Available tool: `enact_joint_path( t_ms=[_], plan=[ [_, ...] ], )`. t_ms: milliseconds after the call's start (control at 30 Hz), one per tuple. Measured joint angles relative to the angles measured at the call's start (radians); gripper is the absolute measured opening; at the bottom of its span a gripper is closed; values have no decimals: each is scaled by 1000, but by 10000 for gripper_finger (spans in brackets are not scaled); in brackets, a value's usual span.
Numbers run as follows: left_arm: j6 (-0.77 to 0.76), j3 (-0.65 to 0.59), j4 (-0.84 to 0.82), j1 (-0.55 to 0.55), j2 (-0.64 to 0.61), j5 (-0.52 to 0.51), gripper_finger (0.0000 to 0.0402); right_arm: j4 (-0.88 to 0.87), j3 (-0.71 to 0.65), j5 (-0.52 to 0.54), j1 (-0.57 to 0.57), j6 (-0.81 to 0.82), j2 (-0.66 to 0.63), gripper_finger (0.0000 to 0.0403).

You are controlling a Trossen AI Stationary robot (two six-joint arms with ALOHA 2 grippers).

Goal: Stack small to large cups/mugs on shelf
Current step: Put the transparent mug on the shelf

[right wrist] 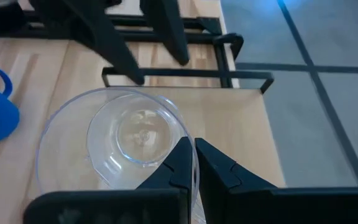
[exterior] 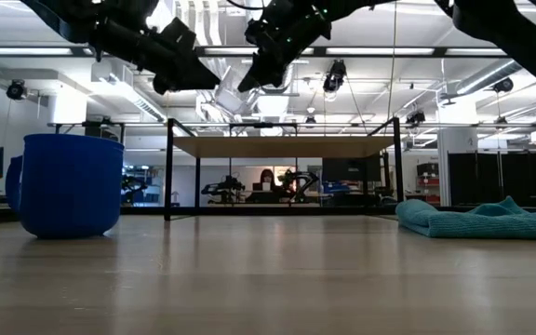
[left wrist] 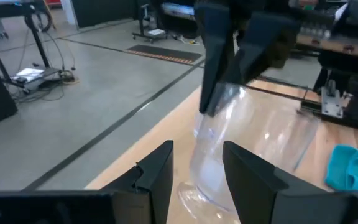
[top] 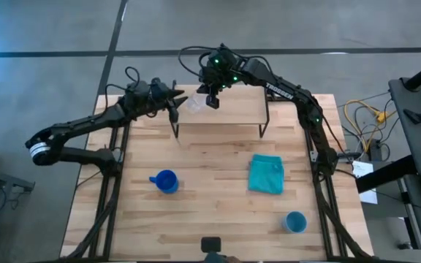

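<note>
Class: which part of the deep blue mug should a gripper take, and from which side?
Probably one finger inside the rim, coming from above: the deep blue mug stands upright, mouth open, its handle sticking sideways, so grip the wall away from it.

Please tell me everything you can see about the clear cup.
The clear cup is transparent, glass or plastic, handleless and empty, widening from a small round base to its rim. The right gripper pinches its rim wall. It is over the shelf's left end; contact cannot be told. The left gripper's fingers are open just short of the cup.
</note>
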Motion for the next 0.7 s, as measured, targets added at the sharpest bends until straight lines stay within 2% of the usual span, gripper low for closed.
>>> enact_joint_path(
  t_ms=[700],
  plan=[
    [0,-5,-135,0,45,25,125,28,-15,5,-1,59,1,9]
  ],
)
